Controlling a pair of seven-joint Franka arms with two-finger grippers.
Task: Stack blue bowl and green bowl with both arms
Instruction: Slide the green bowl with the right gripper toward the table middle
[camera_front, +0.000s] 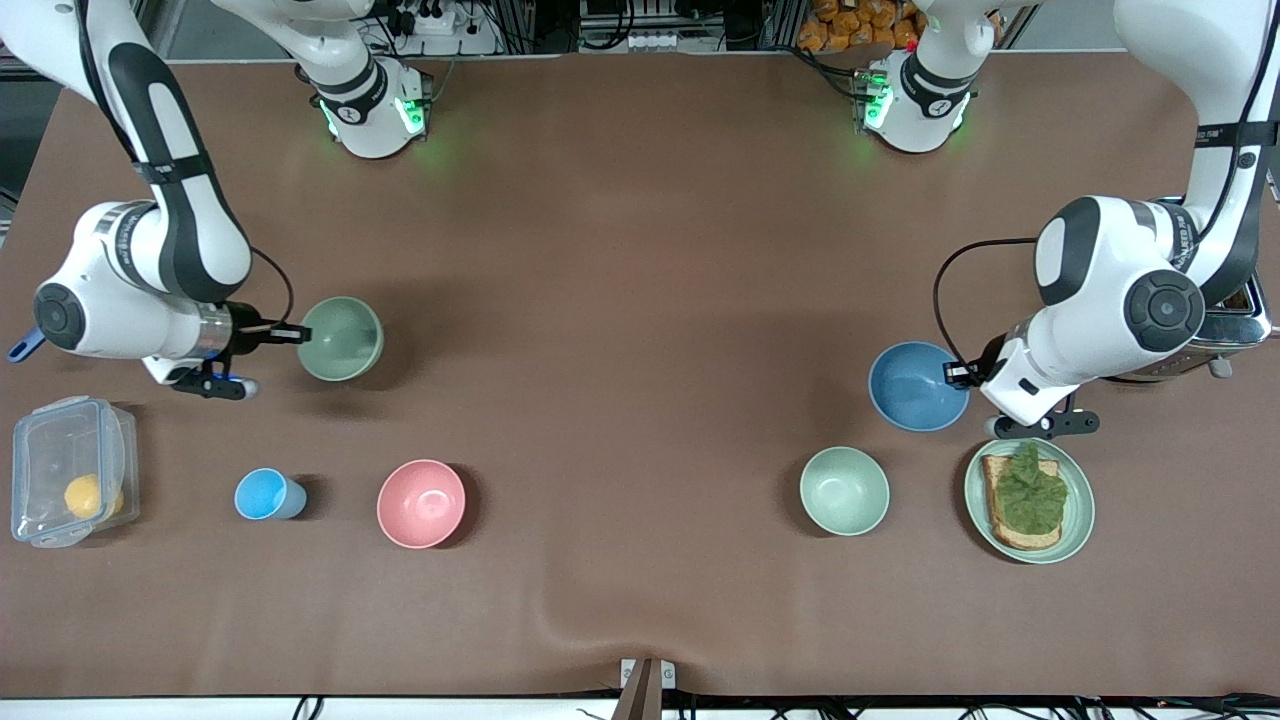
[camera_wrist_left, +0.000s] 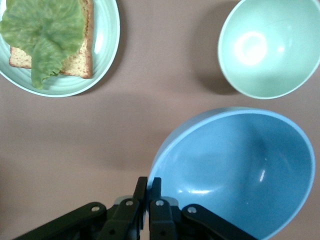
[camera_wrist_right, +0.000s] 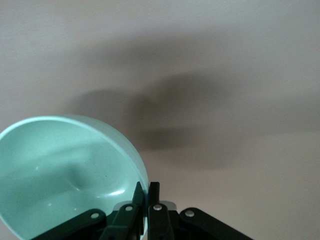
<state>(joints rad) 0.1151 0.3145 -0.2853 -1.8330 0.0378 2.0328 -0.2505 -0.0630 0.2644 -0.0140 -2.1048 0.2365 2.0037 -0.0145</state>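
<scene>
Now the left gripper (camera_front: 962, 375) pinches the blue bowl (camera_front: 915, 386) by its rim, up over the table by the toast plate (camera_front: 1080, 510). The right gripper (camera_front: 290, 333) pinches the green bowl (camera_front: 341, 338) at the right arm's end. Such thin rim grips could slip, and a bowl might tip or fall.

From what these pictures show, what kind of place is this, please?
Probably a robotics lab set up as a kitchen table. Two arms stand at a brown-covered table with cables along its edge; tableware is laid out, such as a plate with toast and lettuce, a pink bowl and a toaster.

brown table (camera_front: 640, 300) (bowls, cup, plate)
</scene>
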